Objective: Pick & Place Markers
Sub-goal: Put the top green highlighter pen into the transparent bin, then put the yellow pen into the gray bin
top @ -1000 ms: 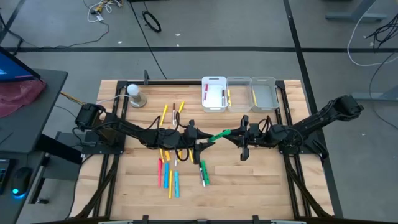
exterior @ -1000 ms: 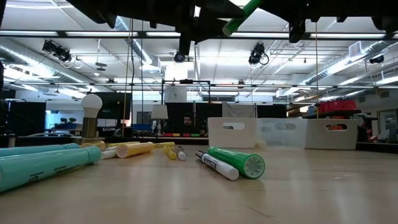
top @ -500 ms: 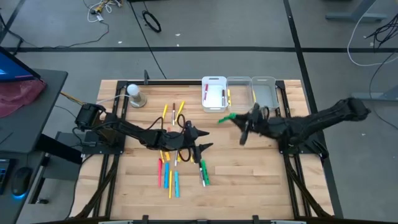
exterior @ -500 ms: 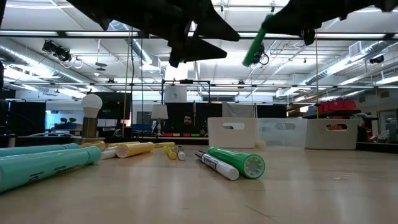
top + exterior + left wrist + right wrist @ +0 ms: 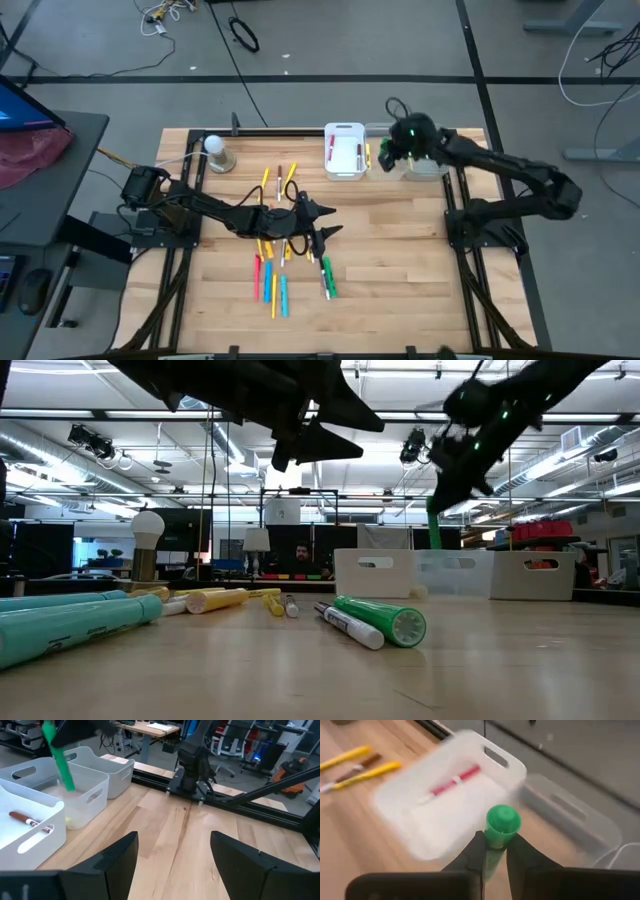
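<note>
My right gripper hangs over the bins at the table's far edge, shut on a green marker whose lower end hangs above the middle clear bin. My left gripper stays open and empty over the table's middle, above the loose markers. These yellow, red, cyan and green markers lie flat on the wood. The cyan ones lie nearest the low camera. One red marker lies in the white bin. My right gripper pinches the green marker's barrel between its two fingers, near the marker's upper end. The fingers slant down from above, and the marker runs on past their tips. It hangs steeply, lifted clear, its round free end over the bins.
Three bins stand side by side at the far edge: the white one, the middle clear one, and another clear one on the right. A light bulb on a base stands at the far left. Bare wood lies on the table's right half.
My right gripper has swung from the table's middle, close by my left gripper, toward the far edge and now hangs over the bins. It has tipped downward, and the green marker it carries has gone from nearly level to hanging steeply.
</note>
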Robot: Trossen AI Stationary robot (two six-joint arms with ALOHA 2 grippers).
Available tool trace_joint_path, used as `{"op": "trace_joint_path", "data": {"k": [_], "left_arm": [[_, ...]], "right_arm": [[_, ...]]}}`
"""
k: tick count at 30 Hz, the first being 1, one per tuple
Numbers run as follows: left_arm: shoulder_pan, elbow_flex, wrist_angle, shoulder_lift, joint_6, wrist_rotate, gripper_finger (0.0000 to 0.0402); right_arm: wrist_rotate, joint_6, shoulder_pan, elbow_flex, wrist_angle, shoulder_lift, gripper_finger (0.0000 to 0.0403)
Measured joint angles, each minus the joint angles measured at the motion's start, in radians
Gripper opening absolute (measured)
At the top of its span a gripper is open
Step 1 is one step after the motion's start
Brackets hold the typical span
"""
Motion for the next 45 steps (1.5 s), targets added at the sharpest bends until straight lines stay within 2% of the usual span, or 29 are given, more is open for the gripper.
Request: {"op": "trace_joint_path", "data": {"k": [3, 6, 12, 19, 28, 33, 37, 41, 45], "left_arm": [[0.001, 0.000, 0.000, 0.000, 0.000, 0.000, 0.0256], [0.001, 0.000, 0.000, 0.000, 0.001, -0.002, 0.0256], [0.008, 0.000, 0.000, 0.000, 0.000, -0.003, 0.0256], [0.008, 0.000, 0.000, 0.000, 0.000, -0.003, 0.0256], [0.008, 0.000, 0.000, 0.000, -0.006, -0.003, 0.0256], [0.007, 0.000, 0.000, 0.000, -0.007, -0.003, 0.0256], [0.007, 0.000, 0.000, 0.000, -0.008, -0.003, 0.0256], [0.006, 0.000, -0.001, 0.000, -0.007, -0.003, 0.0256], [-0.004, 0.000, -0.050, -0.006, -0.030, -0.003, 0.0255]], "right_arm": [[-0.141, -0.001, -0.117, 0.000, 0.044, 0.102, 0.0041], [-0.271, 0.027, -0.185, 0.000, 0.080, 0.196, 0.0041], [-0.387, 0.077, -0.236, 0.004, 0.145, 0.330, 0.0041], [-0.395, 0.118, -0.247, 0.002, 0.184, 0.390, 0.0050], [-0.359, 0.124, -0.250, 0.002, 0.214, 0.398, 0.0115], [-0.358, 0.075, -0.252, 0.002, 0.210, 0.317, 0.0155], [-0.328, 0.041, -0.232, 0.001, 0.149, 0.171, 0.0162], [-0.243, -0.010, -0.117, 0.001, 0.070, -0.021, 0.0152], [-0.174, -0.018, 0.076, -0.001, 0.006, -0.195, 0.0134]]}}
